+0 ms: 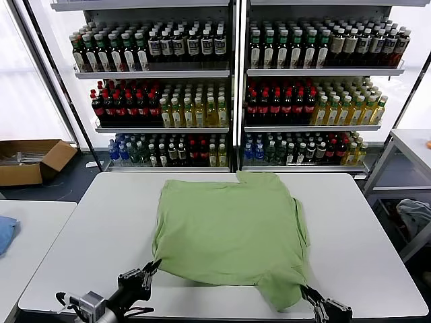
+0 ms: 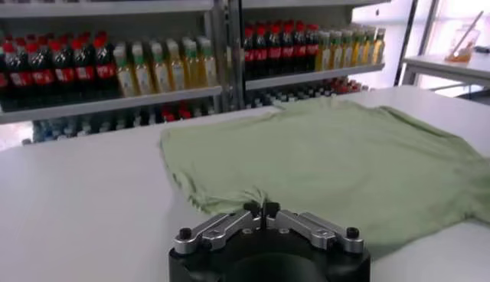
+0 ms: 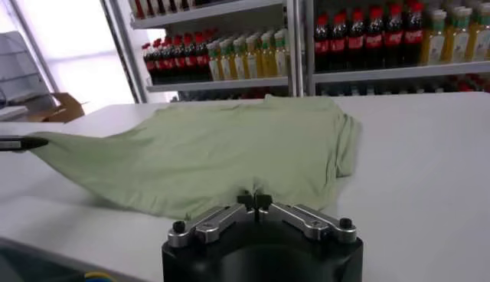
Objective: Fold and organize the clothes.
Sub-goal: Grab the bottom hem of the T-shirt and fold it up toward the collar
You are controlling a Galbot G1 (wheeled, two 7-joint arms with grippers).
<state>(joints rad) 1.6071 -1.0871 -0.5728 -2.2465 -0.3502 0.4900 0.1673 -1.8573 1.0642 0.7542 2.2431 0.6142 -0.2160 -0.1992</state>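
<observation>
Two tall shelves [image 1: 232, 87] of bottles [image 1: 168, 108] fill the background, with a white table [image 1: 74, 249] in front of them. One light green shirt [image 1: 232, 232] lies spread across the middle of that table, plain side up, its collar end toward the right and its near edge toward the robot. A cardboard box [image 1: 30, 160] sits on the floor off to the left, and a bit of blue cloth [image 1: 5, 232] rests on a second table at the left edge. The left gripper [image 1: 151, 267] is at the shirt's near left corner, jaws closed on a pinch of the fabric, as its wrist view shows [image 2: 261, 208]. The right gripper [image 1: 311, 295] is at the near right corner, jaws likewise closed on the shirt's edge [image 3: 256, 202].
</observation>
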